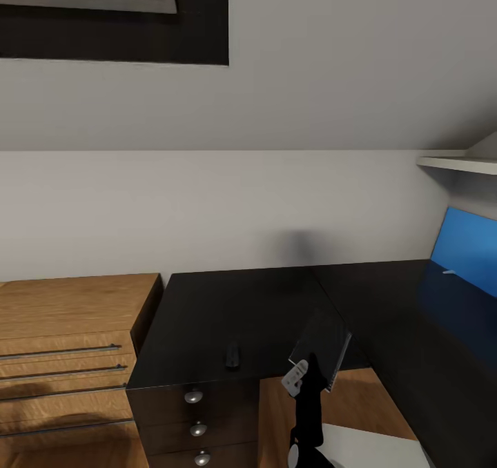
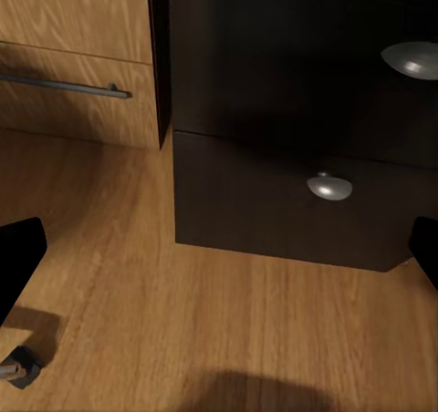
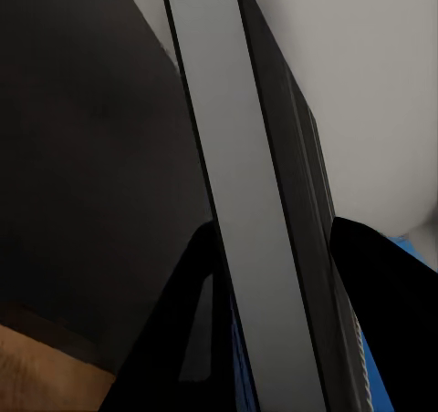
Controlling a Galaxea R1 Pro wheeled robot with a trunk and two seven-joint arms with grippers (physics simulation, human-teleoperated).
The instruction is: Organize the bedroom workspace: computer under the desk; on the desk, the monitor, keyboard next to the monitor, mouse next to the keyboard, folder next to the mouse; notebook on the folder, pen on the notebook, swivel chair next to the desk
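My right gripper [image 1: 314, 370] is shut on the notebook [image 1: 322, 347], a slim dark slab with pale page edges, held tilted on edge just above the front of the black desk [image 1: 228, 309]. In the right wrist view the notebook [image 3: 242, 157] runs edge-on between both fingers [image 3: 196, 330]. The mouse [image 1: 233, 355], a small black lump, lies on the desk near its front edge, left of the notebook. My left gripper [image 2: 219, 257] hangs open and empty low over the floor, in front of the desk's bottom drawer [image 2: 274, 211].
A light wooden cabinet [image 1: 69, 330] with bar handles stands against the desk's left side. A bright blue flat panel [image 1: 469, 247] rises at the desk's far right; I cannot tell what it is. A white shelf [image 1: 455, 163] juts out above it. Wooden floor [image 2: 182, 339] lies below.
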